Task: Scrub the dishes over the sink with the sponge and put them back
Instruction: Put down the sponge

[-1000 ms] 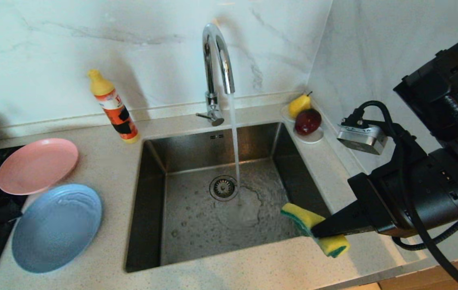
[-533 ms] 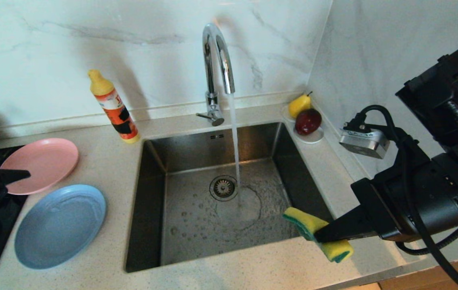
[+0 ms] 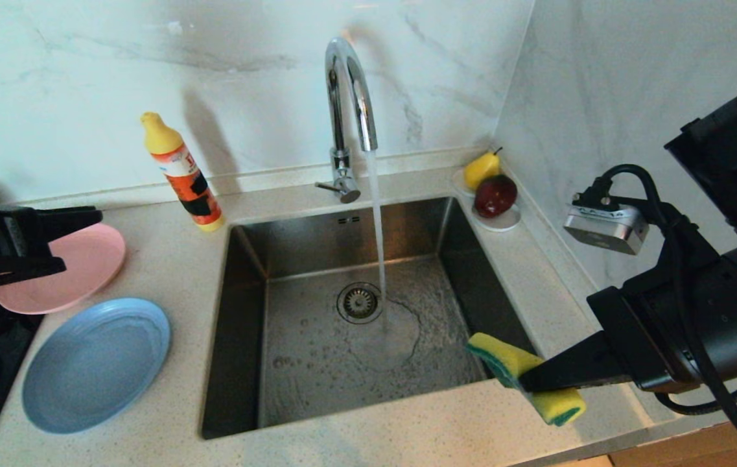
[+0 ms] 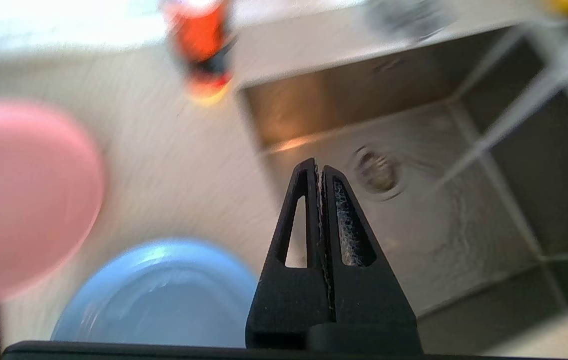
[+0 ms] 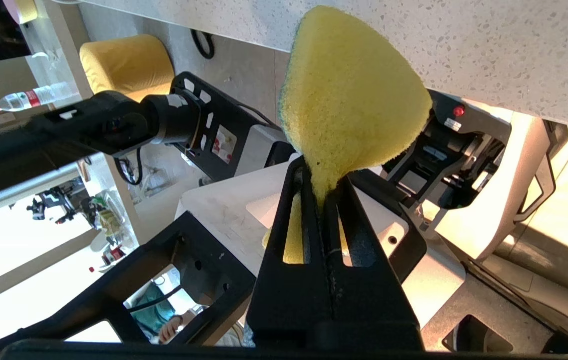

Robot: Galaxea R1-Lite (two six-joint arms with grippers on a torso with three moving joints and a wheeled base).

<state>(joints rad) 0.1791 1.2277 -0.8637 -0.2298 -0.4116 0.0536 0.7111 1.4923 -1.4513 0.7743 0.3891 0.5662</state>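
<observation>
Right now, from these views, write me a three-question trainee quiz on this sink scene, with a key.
1. True or false: the tap is running water into the sink.
2. What does the right end effector hold? A) a pear B) the sponge C) a bottle
3. Which lies nearer the robot on the counter, the pink plate or the blue plate?

Key: 1. True, a stream falls beside the drain. 2. B, pinched between shut fingers over the sink's near right corner. 3. The blue plate.
</observation>
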